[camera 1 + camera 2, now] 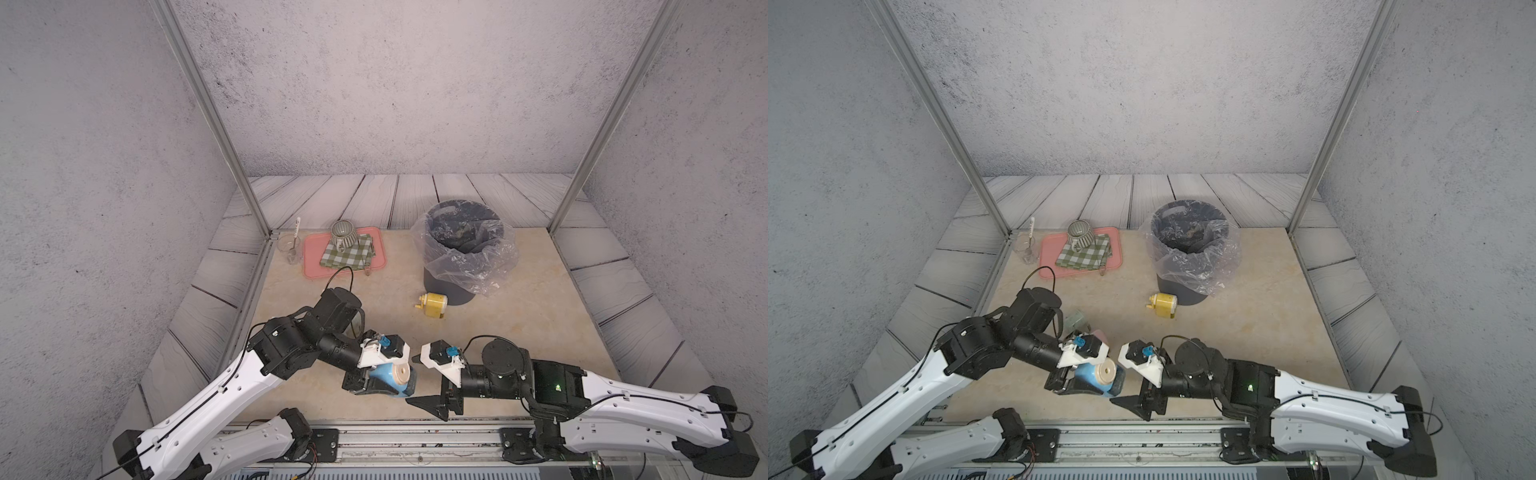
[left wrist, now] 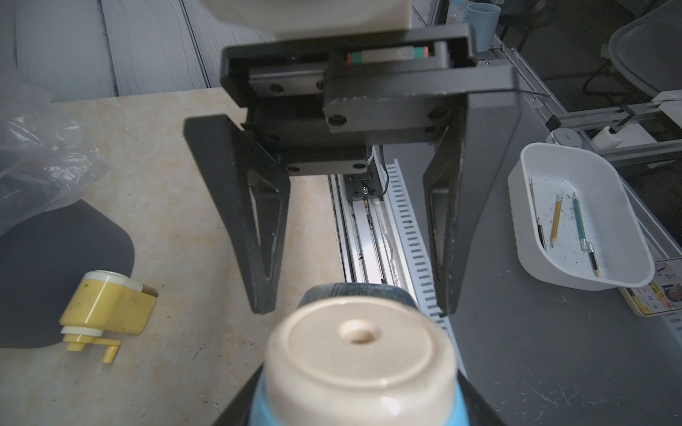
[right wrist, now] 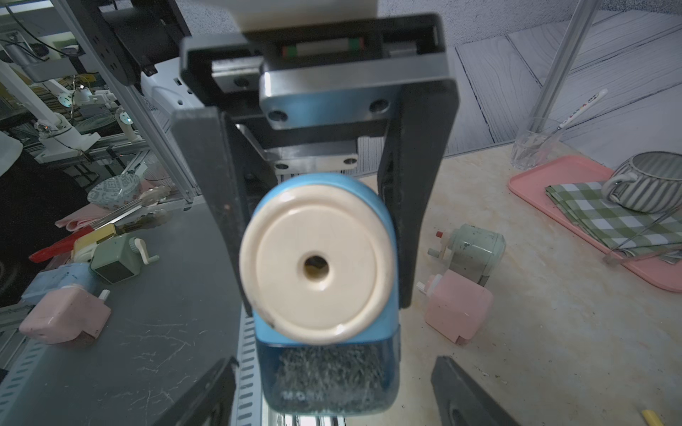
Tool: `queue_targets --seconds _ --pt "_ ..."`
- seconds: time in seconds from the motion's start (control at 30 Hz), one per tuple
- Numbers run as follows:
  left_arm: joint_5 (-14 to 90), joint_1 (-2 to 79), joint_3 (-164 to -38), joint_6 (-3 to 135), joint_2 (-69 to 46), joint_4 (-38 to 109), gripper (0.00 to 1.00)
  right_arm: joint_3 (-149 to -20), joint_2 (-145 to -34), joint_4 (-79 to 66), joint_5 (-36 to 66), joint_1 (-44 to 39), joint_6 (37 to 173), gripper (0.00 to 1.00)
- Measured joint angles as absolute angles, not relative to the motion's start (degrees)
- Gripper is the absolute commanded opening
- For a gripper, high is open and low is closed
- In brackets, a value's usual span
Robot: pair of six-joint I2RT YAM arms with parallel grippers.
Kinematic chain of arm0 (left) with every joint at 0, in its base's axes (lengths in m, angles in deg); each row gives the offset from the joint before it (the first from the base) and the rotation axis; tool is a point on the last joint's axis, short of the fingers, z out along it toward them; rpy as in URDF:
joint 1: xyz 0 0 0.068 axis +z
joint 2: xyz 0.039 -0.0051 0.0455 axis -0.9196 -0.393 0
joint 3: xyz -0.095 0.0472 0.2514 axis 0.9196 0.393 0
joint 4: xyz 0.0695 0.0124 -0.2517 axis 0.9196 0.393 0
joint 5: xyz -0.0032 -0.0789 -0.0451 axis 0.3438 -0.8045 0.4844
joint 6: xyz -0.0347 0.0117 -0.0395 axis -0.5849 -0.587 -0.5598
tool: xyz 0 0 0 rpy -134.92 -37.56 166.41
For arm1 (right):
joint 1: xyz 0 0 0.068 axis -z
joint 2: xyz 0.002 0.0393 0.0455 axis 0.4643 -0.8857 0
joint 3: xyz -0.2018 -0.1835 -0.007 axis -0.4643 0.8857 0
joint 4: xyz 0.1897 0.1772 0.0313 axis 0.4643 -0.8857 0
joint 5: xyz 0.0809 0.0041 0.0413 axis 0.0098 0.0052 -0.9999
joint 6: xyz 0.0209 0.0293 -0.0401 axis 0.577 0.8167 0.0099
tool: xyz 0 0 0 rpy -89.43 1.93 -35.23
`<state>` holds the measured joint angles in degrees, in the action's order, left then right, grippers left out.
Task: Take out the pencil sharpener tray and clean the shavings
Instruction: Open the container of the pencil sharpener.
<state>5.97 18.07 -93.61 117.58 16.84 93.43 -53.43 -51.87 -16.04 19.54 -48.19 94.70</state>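
A blue pencil sharpener (image 1: 390,380) (image 1: 1096,380) with a round cream front face (image 2: 360,365) (image 3: 317,263) is held above the table's front edge. My left gripper (image 2: 360,405) is shut on its body, one finger (image 3: 221,206) on each side. Its translucent tray (image 3: 332,376), full of dark shavings, sits inside the lower part of the body. My right gripper (image 1: 412,380) (image 3: 334,398) faces the sharpener's front and is open. Its fingertips (image 3: 465,398) stand wide on either side of the tray's front without touching it.
A dark bin with a clear liner (image 1: 465,249) stands at the back right, with a yellow sharpener (image 1: 432,305) in front of it. A pink tray (image 1: 309,266) with checked cloth and striped cup and a glass (image 1: 291,247) are back left. Pink (image 3: 457,317) and green (image 3: 476,250) sharpeners lie near the left arm.
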Motion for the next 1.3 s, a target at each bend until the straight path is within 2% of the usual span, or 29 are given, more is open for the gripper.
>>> queue_targets --seconds 0.5,1.13,1.3 --pt "5.97 18.07 -93.54 117.56 16.95 93.28 0.00 -53.53 -52.79 -15.54 19.73 -48.19 94.59 0.84" --pt "5.92 18.07 -93.24 117.07 17.78 93.17 0.00 -53.53 -53.73 -14.03 19.75 -48.19 94.52 0.77" --pt "5.90 18.11 -93.06 116.48 18.33 92.98 0.00 -53.53 -54.36 -13.88 19.73 -48.19 94.41 0.73"
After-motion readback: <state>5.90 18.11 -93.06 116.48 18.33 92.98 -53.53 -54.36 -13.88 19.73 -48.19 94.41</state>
